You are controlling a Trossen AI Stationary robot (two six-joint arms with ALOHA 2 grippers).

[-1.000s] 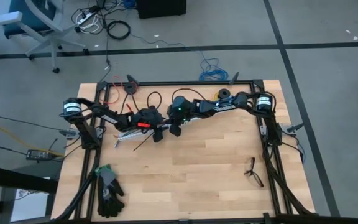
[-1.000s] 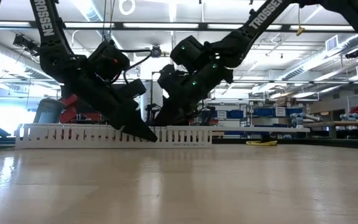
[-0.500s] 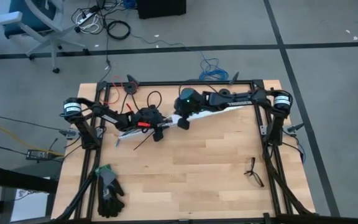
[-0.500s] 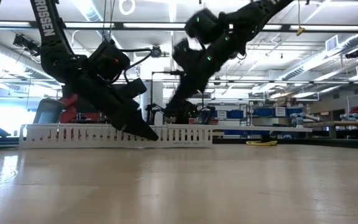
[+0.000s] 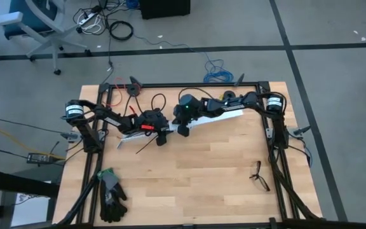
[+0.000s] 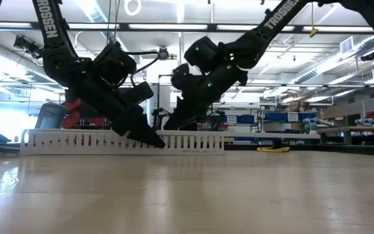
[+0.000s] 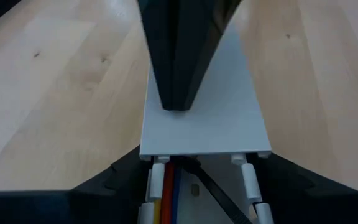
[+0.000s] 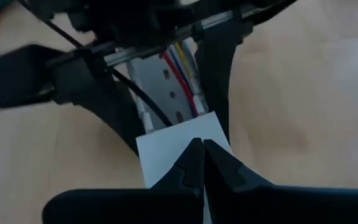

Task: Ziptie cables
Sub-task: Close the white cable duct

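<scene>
A long white slotted channel [image 5: 224,115] lies aslant across the far half of the table, with a flat white cover [image 7: 204,118] on it. The cables [image 7: 165,194], red, yellow and blue, run inside the channel, and the black ziptie [image 7: 219,196] lies beside them. The same wires [image 8: 182,74] and strip [image 8: 143,98] show in the right wrist view. My left gripper [image 5: 162,132] straddles the channel at the cover's end. My right gripper [image 5: 182,130] is shut, with its tips down on the cover, just right of the left gripper. My left gripper has one finger [image 7: 126,177] against each outer side wall [image 7: 248,180] of the channel, at the cover's end. The fingers slant down from the table's left and lie along the channel, which rests on the table. My right gripper sets its shut fingertips [image 7: 176,102] on the cover's top face [image 8: 178,144], near its middle line. It slants down from the table's right. The cover lies flat on the channel.
A black and green glove [image 5: 111,193] lies at the near left, and a small black forked object [image 5: 258,175] at the near right. A black loop [image 5: 158,100] and a round black part [image 5: 228,96] sit near the far edge. Dark frame rails [image 5: 278,165] border the table.
My right gripper rose and drew back toward the table's far right. It then came down again onto the cover beside the left gripper, shut throughout.
</scene>
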